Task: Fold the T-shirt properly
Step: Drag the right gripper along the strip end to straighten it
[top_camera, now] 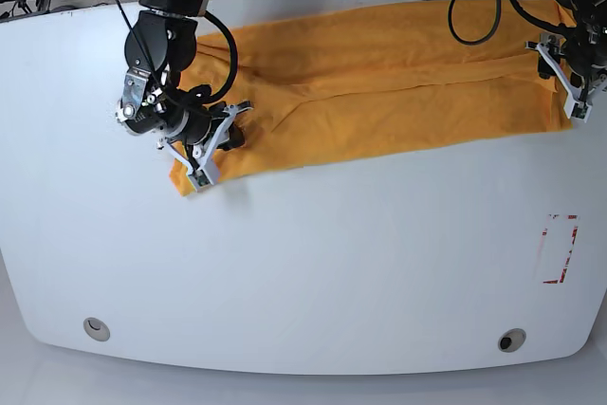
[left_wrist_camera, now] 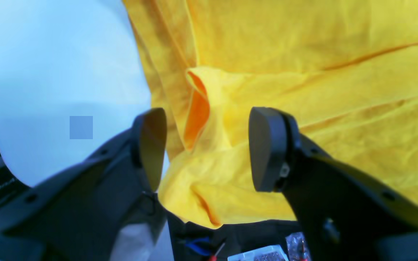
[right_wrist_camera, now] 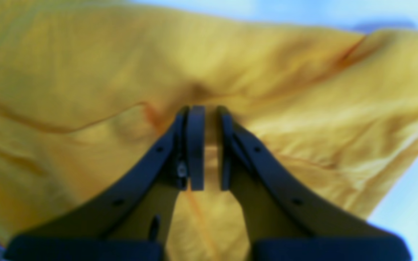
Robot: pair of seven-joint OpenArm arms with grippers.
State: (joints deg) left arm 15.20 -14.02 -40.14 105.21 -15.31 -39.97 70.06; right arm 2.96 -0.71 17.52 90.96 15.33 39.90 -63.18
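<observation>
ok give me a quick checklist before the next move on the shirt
1. Left fingers apart: ok, fabric shows between them
2. Right fingers wide enough apart to take cloth: not ok, only a narrow gap
3. T-shirt within view of both wrist cameras: ok
4. T-shirt lying smooth: not ok, creases and a raised fold show
5. Right fingers touching the cloth: cannot tell, that wrist view is blurred

Open table front — wide passage, shirt (top_camera: pixel 379 120) behind
</observation>
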